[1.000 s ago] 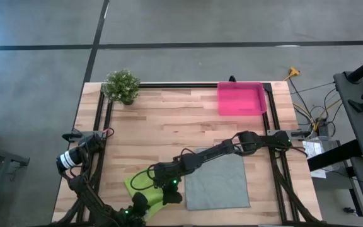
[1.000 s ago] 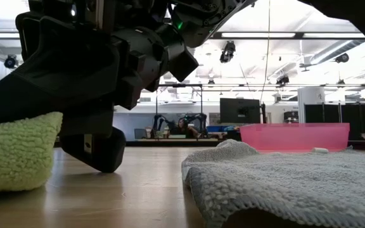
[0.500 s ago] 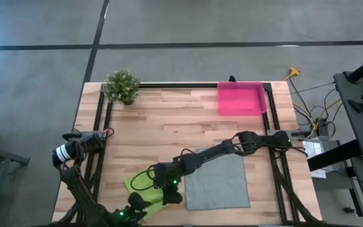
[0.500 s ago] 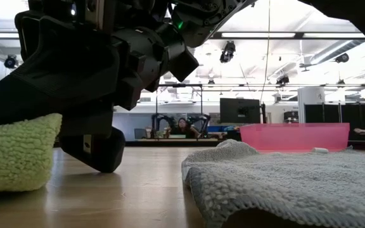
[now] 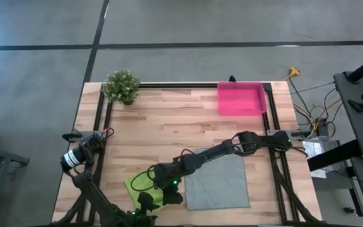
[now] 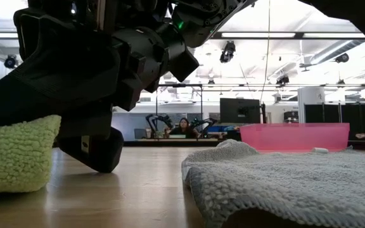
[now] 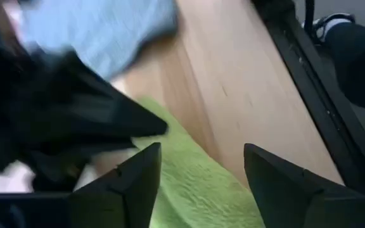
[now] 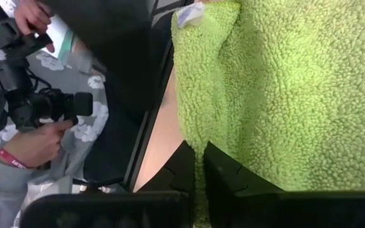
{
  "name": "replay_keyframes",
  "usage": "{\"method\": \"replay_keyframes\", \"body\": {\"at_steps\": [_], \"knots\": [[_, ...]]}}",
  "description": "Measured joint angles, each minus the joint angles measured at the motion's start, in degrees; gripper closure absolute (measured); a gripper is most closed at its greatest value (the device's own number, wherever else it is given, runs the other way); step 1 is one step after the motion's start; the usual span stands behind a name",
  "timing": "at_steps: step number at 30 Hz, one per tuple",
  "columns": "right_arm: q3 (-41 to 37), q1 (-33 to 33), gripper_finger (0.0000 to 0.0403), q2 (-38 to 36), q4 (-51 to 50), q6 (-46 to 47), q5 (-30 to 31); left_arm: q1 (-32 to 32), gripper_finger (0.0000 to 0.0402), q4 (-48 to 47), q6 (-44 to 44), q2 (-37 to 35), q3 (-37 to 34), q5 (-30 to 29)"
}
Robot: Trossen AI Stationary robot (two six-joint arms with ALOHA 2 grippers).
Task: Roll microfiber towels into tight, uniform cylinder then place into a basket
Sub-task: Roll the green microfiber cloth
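Note:
The lime green towel (image 5: 137,185) lies near the table's near edge, left of the flat grey towel (image 5: 216,183); in the low view the green towel (image 6: 14,155) stands thick, in several layers. My right gripper (image 8: 199,171) reaches across from the right and is shut on the green towel. My left gripper (image 7: 201,183) hovers open at the towel's near side (image 5: 149,200), one finger on either side over green cloth; whether it touches, I cannot tell. The pink basket (image 5: 240,99) stands at the far right. My right gripper pinches the green towel (image 8: 198,149) between its two fingers, close to one edge (image 8: 177,107) of the cloth, and a thin strip of green shows between them. The fingers slant down from the table's right side. The towel lies on the table, slack; one layer or several, I cannot tell.
A small potted plant (image 5: 121,86) stands at the far left corner. Black frame rails (image 5: 99,126) run along the table's sides. A person's hands (image 8: 33,126) hold black control-arm handles beside the table's near edge. Bare wood lies between the towels and the basket.
My left gripper has shifted a little toward the table's right edge along the green towel's near side. My right gripper and both towels have stayed where they were.

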Motion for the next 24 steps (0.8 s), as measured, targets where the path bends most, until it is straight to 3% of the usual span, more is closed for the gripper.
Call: {"method": "replay_keyframes", "body": {"at_steps": [5,13,24], "knots": [[-0.04,0.00,0.0390,0.00,0.08,-1.26,0.21,0.65,0.0220,0.28,-8.23,1.92,0.00,3.38],[-0.04,0.07,0.0390,0.04,0.17,-2.90,0.63,0.77,0.0259,0.44,-14.09,4.52,0.26,5.95],[-0.28,0.06,0.0390,-0.58,-0.35,-7.63,0.61,-0.14,0.0263,1.54,-22.08,4.56,-1.14,5.75]]}}
